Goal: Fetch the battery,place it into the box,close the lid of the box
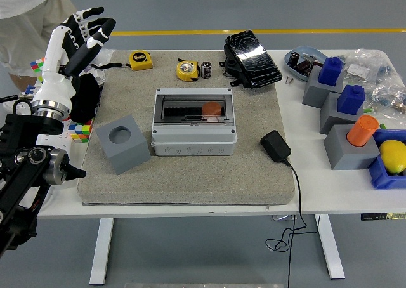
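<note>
White table (330, 193) on white legs over grey floor (190, 9) — yellow line (254, 31) across the far side. Grey mat (190, 174) on the tabletop — even light.

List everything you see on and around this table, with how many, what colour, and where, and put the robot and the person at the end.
box: 1, grey, lid shut, mat centre
orange object: 1, inside box under the lid window
mat: 1, grey-beige, on white table
grey cube with hole: 1, mat left
tape measures: 2, yellow, far edge of mat
battery: 1, black, beside right tape measure
black case: 1, far centre
black adapter: 1, mat right, cable over the near edge
grey blocks: 3, right side; two carry blue pieces, one an orange cylinder
yellow ball: 1, in blue bin, right edge
Rubik's cubes: 2, far left
left hand: white and black, raised at far left, fingers spread, empty
person: top left corner, white shirt
</note>
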`<control>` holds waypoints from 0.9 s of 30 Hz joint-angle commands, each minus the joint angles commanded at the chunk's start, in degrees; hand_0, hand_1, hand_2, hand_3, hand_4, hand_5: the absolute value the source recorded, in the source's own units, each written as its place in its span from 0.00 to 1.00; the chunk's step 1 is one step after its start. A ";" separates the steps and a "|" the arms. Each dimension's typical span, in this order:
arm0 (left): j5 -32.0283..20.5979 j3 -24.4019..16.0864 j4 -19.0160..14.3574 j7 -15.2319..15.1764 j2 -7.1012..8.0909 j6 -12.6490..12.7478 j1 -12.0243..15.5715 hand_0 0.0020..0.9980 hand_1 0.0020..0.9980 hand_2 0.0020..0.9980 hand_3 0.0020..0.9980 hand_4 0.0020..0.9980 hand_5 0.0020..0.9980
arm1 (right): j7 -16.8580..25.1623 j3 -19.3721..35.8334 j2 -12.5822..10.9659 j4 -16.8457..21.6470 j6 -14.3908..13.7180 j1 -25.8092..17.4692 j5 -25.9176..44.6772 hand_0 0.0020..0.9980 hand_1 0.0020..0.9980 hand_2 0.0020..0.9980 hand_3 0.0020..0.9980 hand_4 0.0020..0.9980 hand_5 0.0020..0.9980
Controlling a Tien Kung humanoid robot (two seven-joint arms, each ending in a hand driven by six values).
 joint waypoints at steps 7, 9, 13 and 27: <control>-0.42 -4.13 -0.52 -0.66 0.71 0.01 1.94 0.63 0.71 0.69 0.70 1.00 0.54 | -0.14 -1.17 0.25 -0.05 0.08 1.15 -0.02 0.62 0.64 0.66 0.57 0.99 0.52; -0.37 -4.49 -0.29 -0.70 0.89 0.02 2.41 0.63 0.71 0.69 0.70 1.00 0.54 | -0.15 -1.26 0.71 0.02 0.03 1.10 -0.17 0.62 0.64 0.66 0.57 0.99 0.52; -0.28 -4.69 -0.21 -0.85 0.68 0.03 2.51 0.63 0.71 0.69 0.70 1.00 0.54 | -0.15 -1.57 1.09 0.08 -0.09 0.92 -0.27 0.62 0.64 0.66 0.57 0.99 0.52; 0.13 -5.30 -0.67 -0.76 -0.23 -0.12 3.40 0.63 0.71 0.68 0.70 1.00 0.51 | -0.52 -1.27 0.10 0.03 -0.19 -0.11 -0.23 0.62 0.64 0.66 0.57 0.99 0.52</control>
